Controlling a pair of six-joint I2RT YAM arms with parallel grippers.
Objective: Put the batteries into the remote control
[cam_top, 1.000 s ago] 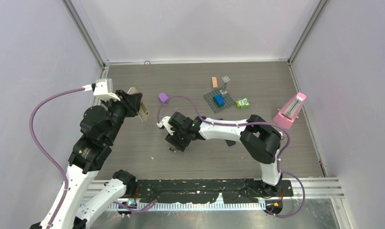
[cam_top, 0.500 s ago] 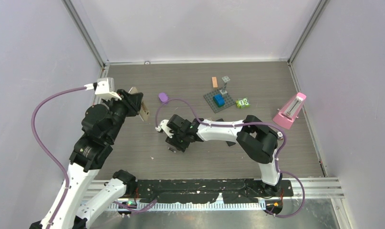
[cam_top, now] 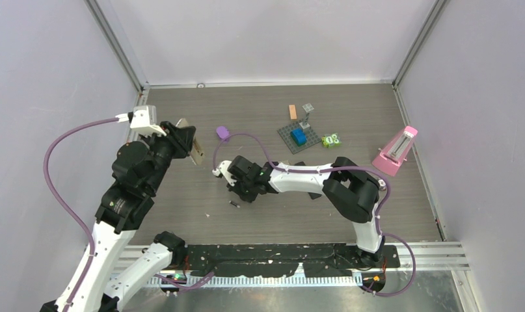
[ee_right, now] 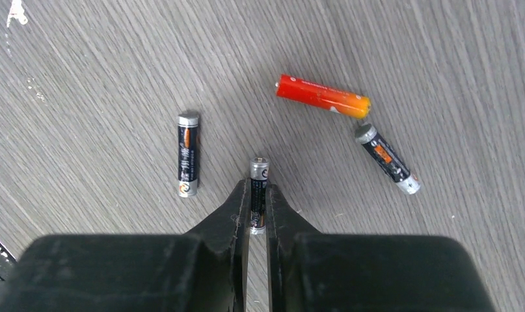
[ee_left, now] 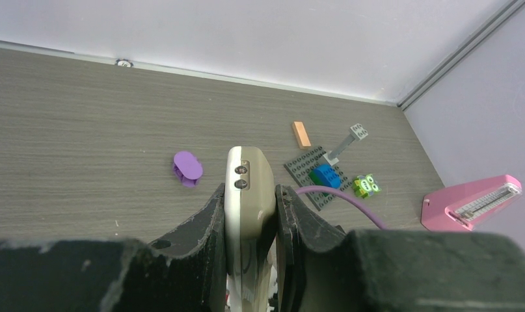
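**Right gripper edges back, fingers closed on a battery**

Since a second ago the right gripper (ee_right: 258, 198) has drawn back slightly toward the far edge. As a result, one dark cell (cam_top: 233, 204) on the table now lies clear of it in the overhead view, just on its near side. Its fingers are pressed together on a dark battery (ee_right: 259, 170), which points out ahead of the tips. Whether that one is off the wood cannot be told.

Three more batteries lie loose around it, roughly mid-table. A second dark battery (ee_right: 188, 153) lies just to one side and an orange-red battery (ee_right: 323, 96) lies beyond. A third dark battery (ee_right: 388, 160) has one end close to the orange-red one's end.

Toward the left edge, the left gripper (ee_left: 249, 195) is clamped on the remote control (ee_left: 248, 166), which is held up off the table, end-on to the wrist camera.

Farther back sit a purple piece (cam_top: 222, 133), a grey studded plate (cam_top: 287, 139) carrying a blue brick (cam_top: 298, 136), a green toy (cam_top: 331, 140) and an orange strip (cam_top: 293, 112). By the right edge stands a pink metronome (cam_top: 396, 151).
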